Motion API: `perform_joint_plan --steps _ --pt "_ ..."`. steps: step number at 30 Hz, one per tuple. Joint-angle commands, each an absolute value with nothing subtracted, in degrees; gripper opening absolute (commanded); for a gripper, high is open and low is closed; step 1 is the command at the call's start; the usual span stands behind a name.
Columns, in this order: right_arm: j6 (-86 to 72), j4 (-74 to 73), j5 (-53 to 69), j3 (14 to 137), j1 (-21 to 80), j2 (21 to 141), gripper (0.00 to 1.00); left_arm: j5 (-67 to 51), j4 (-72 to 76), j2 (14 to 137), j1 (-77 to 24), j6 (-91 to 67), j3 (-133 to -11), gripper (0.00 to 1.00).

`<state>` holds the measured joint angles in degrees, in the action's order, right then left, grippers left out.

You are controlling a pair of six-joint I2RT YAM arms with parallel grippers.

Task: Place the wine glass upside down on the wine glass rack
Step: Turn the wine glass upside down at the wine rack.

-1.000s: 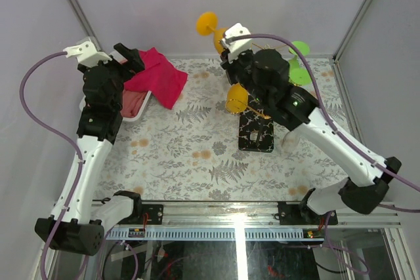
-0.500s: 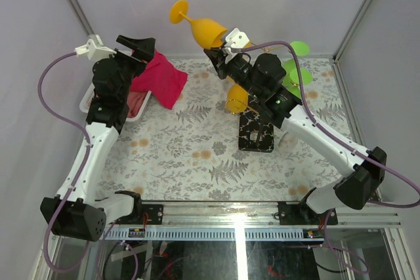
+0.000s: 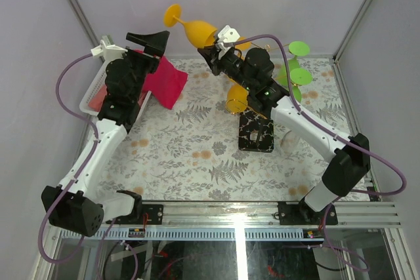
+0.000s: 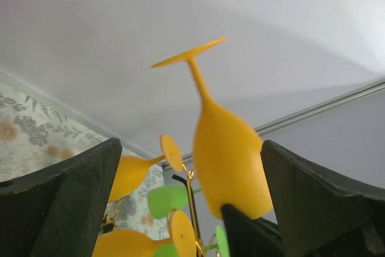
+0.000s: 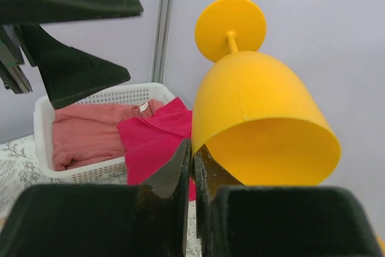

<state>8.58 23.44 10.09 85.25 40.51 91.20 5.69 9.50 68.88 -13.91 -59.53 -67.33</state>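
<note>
At 11 o'clock from wine glass rack (image 3: 257,133): wine glass (image 3: 197,31) aloft.
Right hand (image 3: 212,51) pinches rim; left hand (image 3: 152,49) spread.

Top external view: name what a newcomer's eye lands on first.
The orange wine glass stands out, held aloft at the back, foot up, its rim pinched by the right gripper. Left of it the left gripper gapes open; to the right, green glasses hang on the gold rack.

orange wine glasses (image 4: 228,167) (image 4: 129,176) (image 4: 123,250): 3 | green wine glasses (image 3: 299,48) (image 3: 300,75): 2 | gold wine glass rack (image 3: 254,134): 1 | white basket (image 5: 96,171): 1 | cloths: 2, one magenta (image 5: 153,142), one salmon (image 5: 84,133)
</note>
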Motion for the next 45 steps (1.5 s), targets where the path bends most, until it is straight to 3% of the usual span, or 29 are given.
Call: perform_joint_plan --steps 1,18,24,31,39,45 --pt "8.8 27.8 9.7 88.6 40.8 91.7 0.00 10.3 17.0 69.5 -15.8 -62.7 -66.4 1.00" --pt "9.1 28.6 9.7 89.4 42.3 92.9 0.00 15.0 28.3 76.6 -18.8 -67.5 -63.9 1.00" --pt "13.6 26.6 6.7 90.1 44.7 93.6 0.00 17.8 33.4 78.2 -19.2 -70.4 -62.3 0.96" --pt "15.7 25.0 5.3 90.2 45.7 93.5 0.00 19.0 36.9 80.3 -19.3 -71.9 -62.4 0.80" --pt "16.7 24.3 4.6 89.0 45.9 92.8 0.00 17.9 39.1 82.9 -19.4 -72.9 -63.6 0.55" --pt "17.3 24.3 4.9 87.1 46.2 91.3 0.00 18.9 40.0 83.6 -19.4 -72.9 -63.8 0.52"
